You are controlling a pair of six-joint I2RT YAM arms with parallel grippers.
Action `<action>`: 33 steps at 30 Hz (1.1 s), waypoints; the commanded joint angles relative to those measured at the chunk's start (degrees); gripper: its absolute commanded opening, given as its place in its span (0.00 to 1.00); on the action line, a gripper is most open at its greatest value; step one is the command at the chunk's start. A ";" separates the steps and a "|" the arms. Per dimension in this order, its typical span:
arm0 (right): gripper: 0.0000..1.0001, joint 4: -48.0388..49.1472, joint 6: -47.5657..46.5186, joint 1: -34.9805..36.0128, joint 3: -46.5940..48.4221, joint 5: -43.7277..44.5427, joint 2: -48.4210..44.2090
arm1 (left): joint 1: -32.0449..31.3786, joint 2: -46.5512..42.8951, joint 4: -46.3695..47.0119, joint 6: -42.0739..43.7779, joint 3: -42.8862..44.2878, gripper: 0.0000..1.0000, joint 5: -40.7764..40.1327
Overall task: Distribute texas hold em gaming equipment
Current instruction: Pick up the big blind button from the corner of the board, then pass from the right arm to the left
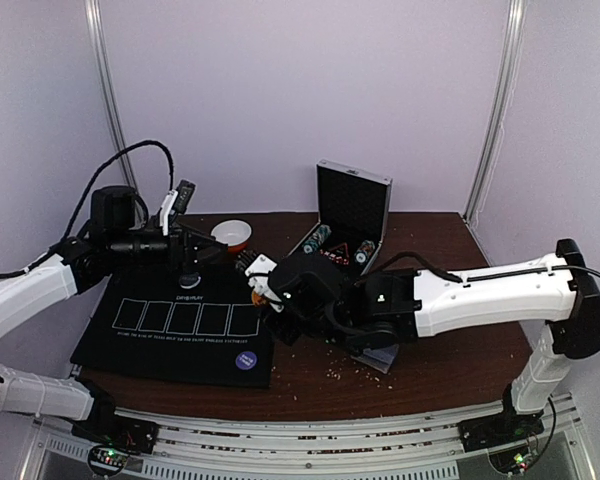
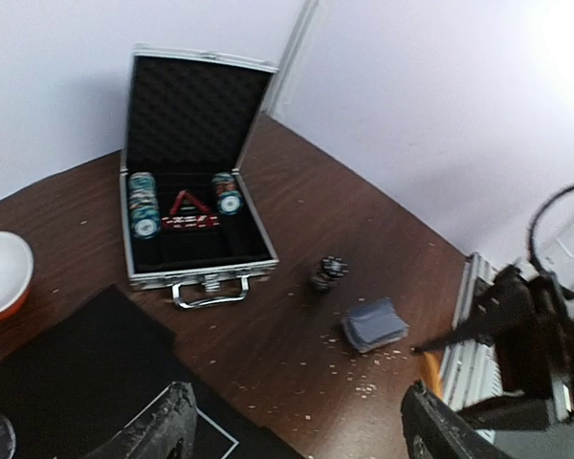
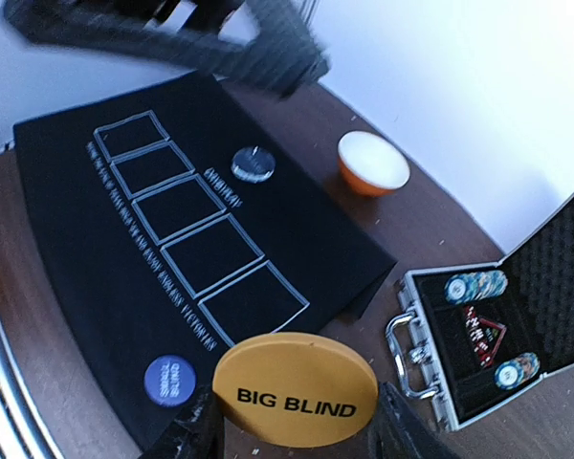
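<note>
- Pinching orange BIG BLIND disc (image 3: 295, 387) by its rim in right tool (image 3: 295, 427), over the black mat (image 3: 96, 249) edge.
- With left tool (image 2: 297, 432) spread and empty, stay aside.
- Lower flat beside blue disc (image 3: 169, 378), clear of card boxes (image 3: 210, 253); release once resting.
- Leave deck (image 2: 373, 325) and chip stack (image 2: 329, 273) on the table (image 2: 297, 220) for later.

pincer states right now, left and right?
Left pincer: open, empty.
Right pincer: closed on the orange BIG BLIND disc.

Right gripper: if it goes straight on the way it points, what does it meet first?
Probably the mat, by its end square; the orange disc in the gripper would touch first. Depth is unclear.
</note>
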 commanded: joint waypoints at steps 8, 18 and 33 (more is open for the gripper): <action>0.36 16.40 -13.03 -0.96 2.60 5.05 3.33 | -5.54 0.67 -0.63 2.32 2.14 0.70 10.26; 0.36 16.32 -14.70 -1.01 3.93 4.72 4.77 | -7.90 3.88 -2.64 5.50 2.56 0.35 9.50; 0.71 17.06 -14.15 -1.46 -0.36 8.14 2.00 | -5.79 -0.26 -1.81 -9.26 -1.85 0.00 -8.53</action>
